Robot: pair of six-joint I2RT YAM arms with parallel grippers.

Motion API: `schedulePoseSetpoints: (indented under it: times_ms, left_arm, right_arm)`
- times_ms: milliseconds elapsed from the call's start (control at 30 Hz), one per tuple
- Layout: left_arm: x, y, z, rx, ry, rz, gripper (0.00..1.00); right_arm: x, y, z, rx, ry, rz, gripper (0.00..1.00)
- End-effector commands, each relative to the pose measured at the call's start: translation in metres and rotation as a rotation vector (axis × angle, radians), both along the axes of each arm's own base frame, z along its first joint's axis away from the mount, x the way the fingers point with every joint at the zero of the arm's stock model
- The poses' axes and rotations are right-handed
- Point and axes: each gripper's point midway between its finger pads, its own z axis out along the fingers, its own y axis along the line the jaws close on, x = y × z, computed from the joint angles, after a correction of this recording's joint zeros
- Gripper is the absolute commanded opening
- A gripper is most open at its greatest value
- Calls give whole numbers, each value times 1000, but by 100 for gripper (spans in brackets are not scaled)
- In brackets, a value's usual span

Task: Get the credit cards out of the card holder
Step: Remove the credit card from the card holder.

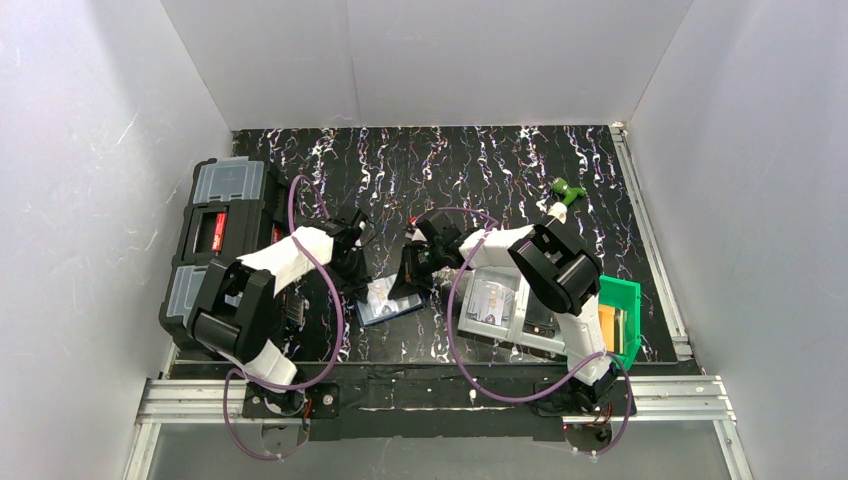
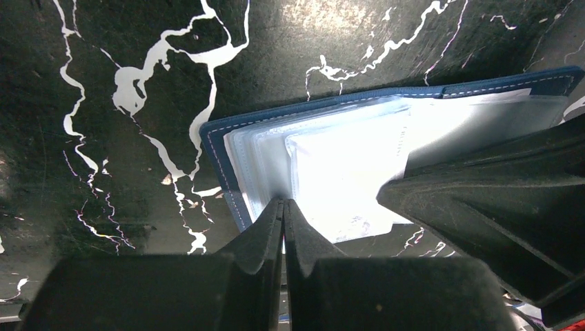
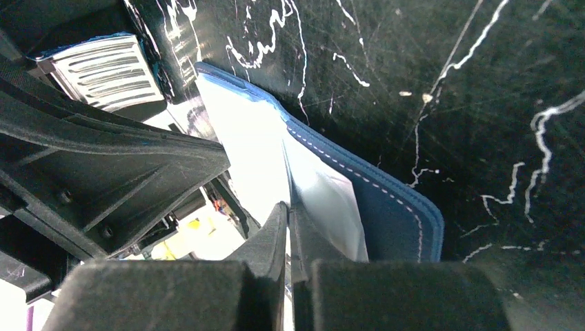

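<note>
**Position and orientation.** The card holder (image 1: pixel 385 308) lies open on the black, white-veined table (image 1: pixel 500 170), between the two arms and near the front edge. Its long axis runs roughly left to right, the right end slightly farther back. The sleeved inner side faces up.

**Materials.** The cover is navy blue with pale stitching along a rounded border. The sleeves (image 2: pixel 345 172) are clear, pale blue plastic, stacked in thin glossy leaves. Glare washes them nearly white in the wrist views, but a printed card can be made out inside them in the top view.

**Grippers.** The left gripper (image 2: pixel 283 207) is clenched, its tips meeting at the near edge of the sleeve stack. Whether a leaf is caught between them cannot be told. The right gripper (image 3: pixel 288 210) is clamped on a thin sleeve leaf, whose edge runs straight into the seam between the fingers.

**View differences.** The right wrist view shows the cover's outer corner flat on the table. Only the top view shows the black toolbox (image 1: pixel 215 235) on the left and the green bin (image 1: pixel 622 300) on the right.
</note>
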Motion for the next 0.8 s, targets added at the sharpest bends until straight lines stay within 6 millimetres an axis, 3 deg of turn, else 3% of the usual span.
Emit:
schedulePoseSetpoints:
  times_ms: [0,133,467,633,767]
  left_arm:
    - [-15,29,-30,165,74,5,0]
    - [-15,29,-31,165,80,5,0]
    - [-15,28,-31,164,86,5,0]
    - [-14,27,-30,160,84,3,0]
    - [-15,27,-30,159,87,3,0]
  right_arm:
    - [4,-18,-11,-75,-28,-34,9]
    - [5,-13,-5,-27,-28,-23,18]
    - [3,-6,1,56,3,-26,31]
    - [4,-4,1,80,25,-34,30]
    - [4,-3,1,87,31,-37,21]
